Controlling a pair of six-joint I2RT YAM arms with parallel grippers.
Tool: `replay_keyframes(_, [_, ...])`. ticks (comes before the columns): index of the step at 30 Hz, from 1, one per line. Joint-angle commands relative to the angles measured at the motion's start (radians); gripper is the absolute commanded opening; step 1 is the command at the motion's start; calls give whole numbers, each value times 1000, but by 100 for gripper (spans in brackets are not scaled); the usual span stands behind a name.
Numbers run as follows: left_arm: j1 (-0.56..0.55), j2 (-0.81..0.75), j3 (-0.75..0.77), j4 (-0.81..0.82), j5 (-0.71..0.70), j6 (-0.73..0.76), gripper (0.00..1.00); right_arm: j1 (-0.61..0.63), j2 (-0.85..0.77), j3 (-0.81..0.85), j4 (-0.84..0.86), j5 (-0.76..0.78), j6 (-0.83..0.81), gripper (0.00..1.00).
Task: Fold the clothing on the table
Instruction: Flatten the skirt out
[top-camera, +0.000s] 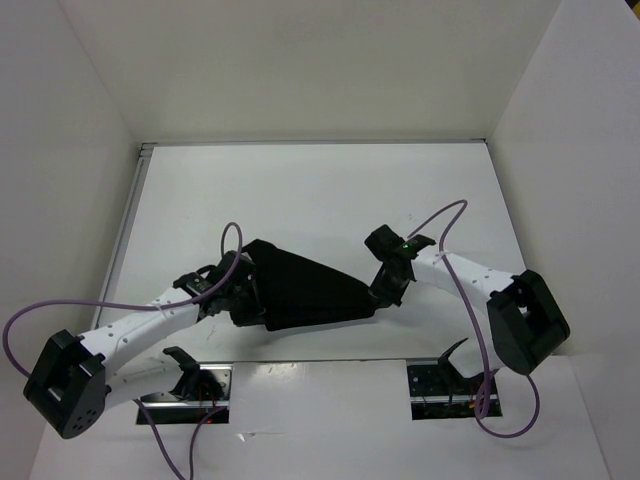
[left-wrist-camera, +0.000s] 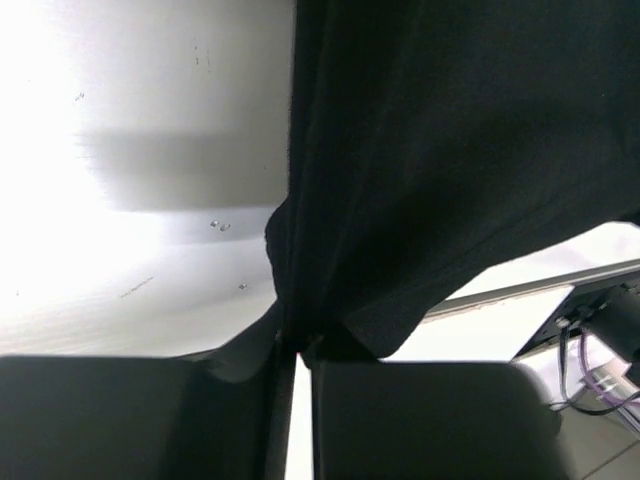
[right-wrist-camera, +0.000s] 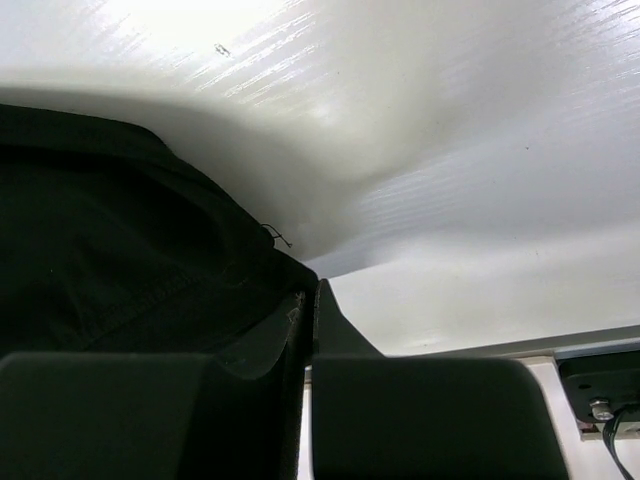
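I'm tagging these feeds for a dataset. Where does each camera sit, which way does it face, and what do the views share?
Top external: above and behind the bases, looking down on the glossy white tabletop; both arms show, left pincer and right pincer gripping the black fabric garment at opposite ends.
Left wrist: on the left arm, looking past its own shut pincer at the pinched garment.
Right wrist: on the right arm, likewise; garment at left.
Shared: all show garment and tabletop.

On three sides white walls (top-camera: 300, 70) are seen. A dark left cut-out (top-camera: 215, 385) and a dark right cut-out (top-camera: 430, 385) are set into a white panel (top-camera: 320, 420) at the near edge.
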Motion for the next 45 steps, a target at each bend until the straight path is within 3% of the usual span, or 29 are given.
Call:
replay_keyframes(1, [8,-9,17,-97,-61,2,14,-12,8,-19,-65,96,-17,0])
replay_keyframes(7, [8,-91,-1,-118,-61,-46,33,-12,28,-19,-65,87,-26,0])
replay_keyframes(11, [8,-144,-27,-108,-61,-58,35,-12,48,-10,-56,76,-35,0])
replay_keyframes(17, [8,-170,-75,33,8,-58,44,-12,58,-10,-56,56,-45,0])
replay_keyframes(25, [8,-38,-75,199,26,-40,45,-3,58,-10,-47,56,-54,0])
replay_keyframes(37, [-1,292,50,276,-49,17,45,15,58,-10,-47,47,-45,0])
replay_keyframes(38, [-1,309,50,289,-38,17,43,15,58,-10,-47,47,-45,0])
replay_keyframes(40, [-12,358,50,328,-24,26,30,15,58,-10,-56,47,-45,0])
replay_keyframes(43, [-12,395,80,307,-42,47,0,15,47,-10,-56,47,-35,0])
replay_keyframes(45, [-12,366,105,251,-52,81,0,15,36,-10,-65,47,-35,0])
